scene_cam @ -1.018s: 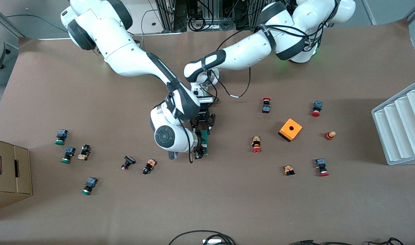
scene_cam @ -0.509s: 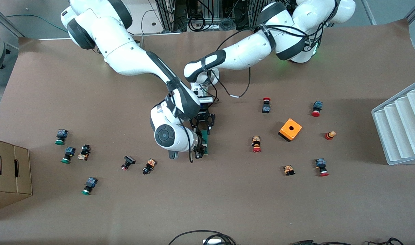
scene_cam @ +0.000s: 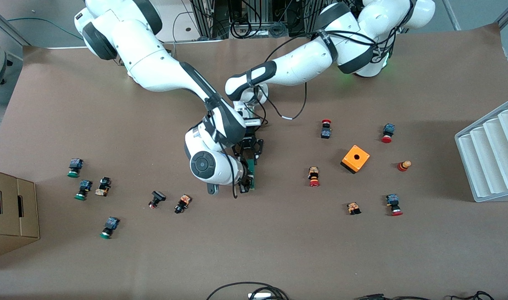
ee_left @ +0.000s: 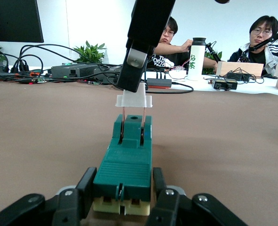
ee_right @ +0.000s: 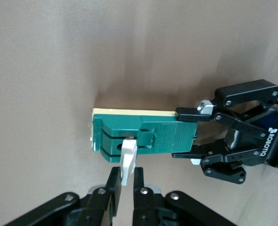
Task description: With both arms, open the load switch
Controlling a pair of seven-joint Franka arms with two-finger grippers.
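Observation:
The green load switch [scene_cam: 252, 171] lies on the brown table near its middle, and both grippers are at it. My left gripper [ee_left: 123, 194] is shut on the sides of the green body [ee_left: 127, 162], at the end with the cream base. My right gripper [ee_right: 126, 182] is shut on the white piece [ee_right: 128, 160] at the other end. In the left wrist view the white piece [ee_left: 134, 99] stands a little off the body on two thin copper pins. In the front view my left gripper [scene_cam: 248, 151] and my right gripper [scene_cam: 245, 183] sit at opposite ends of the switch.
An orange box with a hole [scene_cam: 355, 158] and several red-capped buttons [scene_cam: 314, 176] lie toward the left arm's end. Several green-capped buttons [scene_cam: 83, 189] lie toward the right arm's end. A white slotted rack [scene_cam: 491, 154] and a cardboard box [scene_cam: 10, 212] stand at the table's two ends.
The right gripper has closed further. The load switch and the left arm have stayed where they were.

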